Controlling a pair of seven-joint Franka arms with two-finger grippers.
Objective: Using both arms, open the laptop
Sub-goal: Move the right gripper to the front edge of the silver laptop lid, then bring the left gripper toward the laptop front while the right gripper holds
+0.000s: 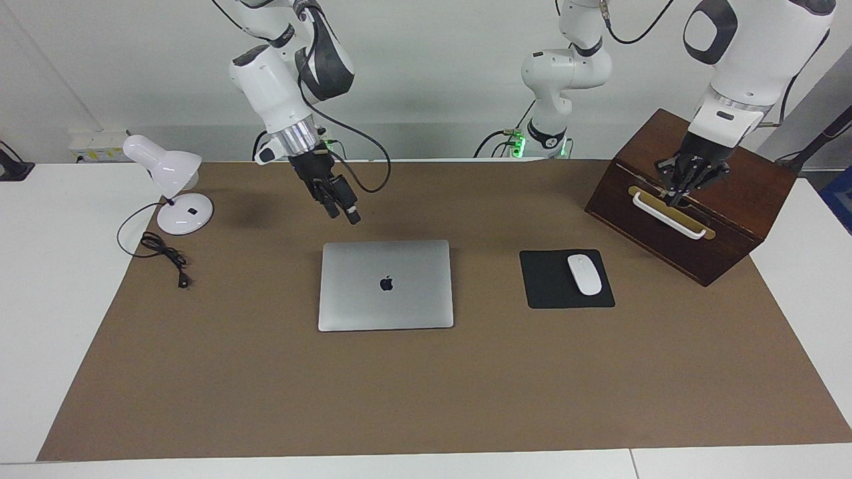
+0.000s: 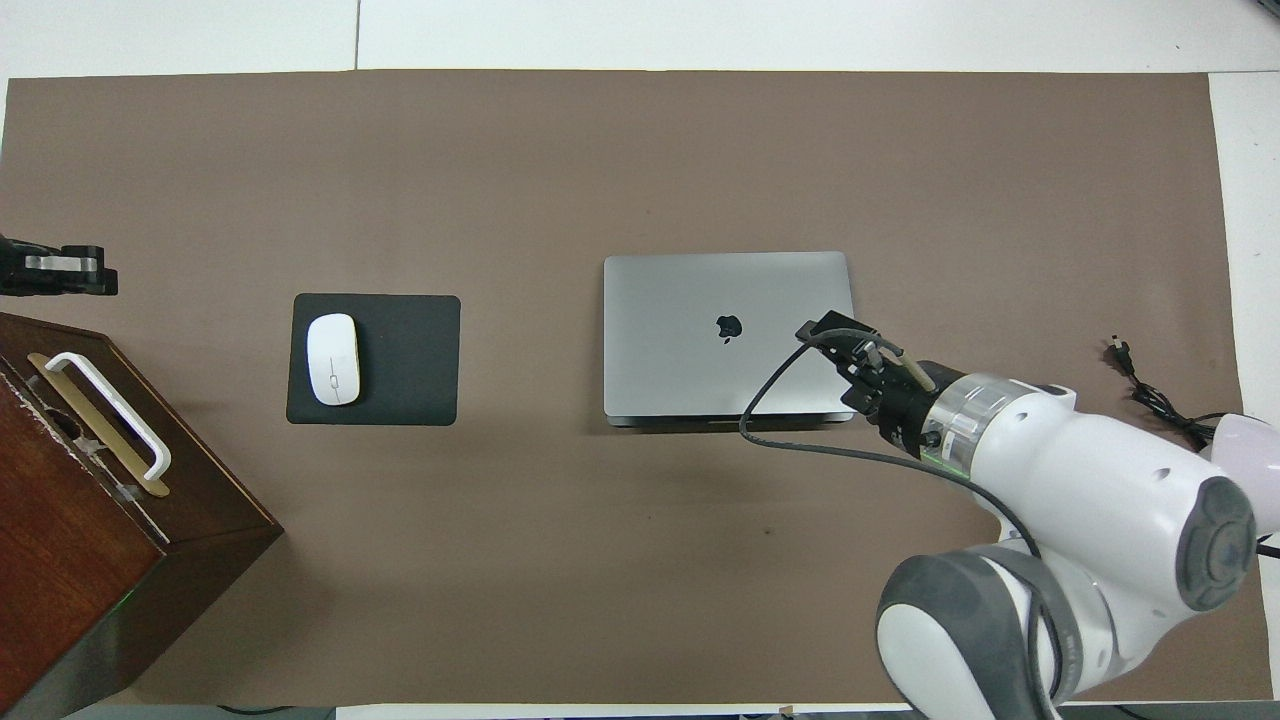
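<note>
The silver-grey laptop (image 1: 386, 285) lies closed and flat in the middle of the brown mat, apple logo up; it also shows in the overhead view (image 2: 700, 335). My right gripper (image 1: 343, 211) hangs in the air, open and empty, over the laptop's corner that is nearest the robots, toward the right arm's end; in the overhead view the right gripper (image 2: 838, 338) covers that corner. My left gripper (image 1: 677, 191) is high in the air in front of the wooden box, clear of its white handle (image 1: 667, 214); the left gripper (image 2: 55, 272) shows at the edge of the overhead view.
A dark wooden box (image 1: 745, 199) stands at the left arm's end. A black mousepad (image 1: 549, 289) with a white mouse (image 1: 584, 274) lies between box and laptop. A white desk lamp (image 1: 170, 179) with a loose black cord (image 1: 163, 254) stands at the right arm's end.
</note>
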